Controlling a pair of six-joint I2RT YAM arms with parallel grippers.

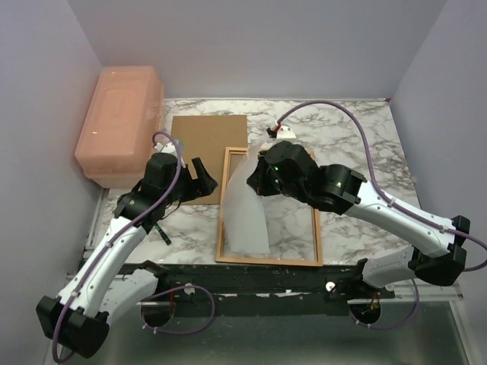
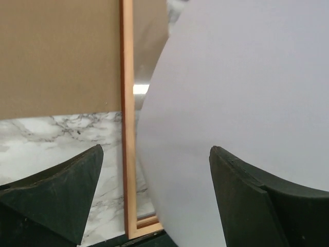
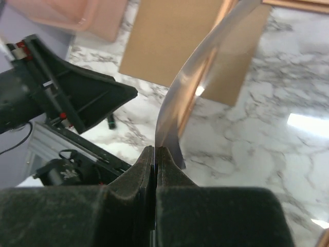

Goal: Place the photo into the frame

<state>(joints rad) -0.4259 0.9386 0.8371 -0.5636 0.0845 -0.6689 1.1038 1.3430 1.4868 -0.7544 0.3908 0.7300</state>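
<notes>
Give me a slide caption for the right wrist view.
Right end effector pinches the curled photo above the marble table.

In the top view, the photo is arching up over the left half of the frame and blocking any reach down there. The right half of the pane is lying open from above. The right gripper is pinching the photo's right edge. Its arm is crossing the table toward the lower right, closing off that diagonal. The left gripper, jaws spread, is sitting just left of the frame's left rail, and the photo is bulging close to its right finger. The board is lying flat at upper centre, partly under the frame. The box is walling off the upper left.
</notes>
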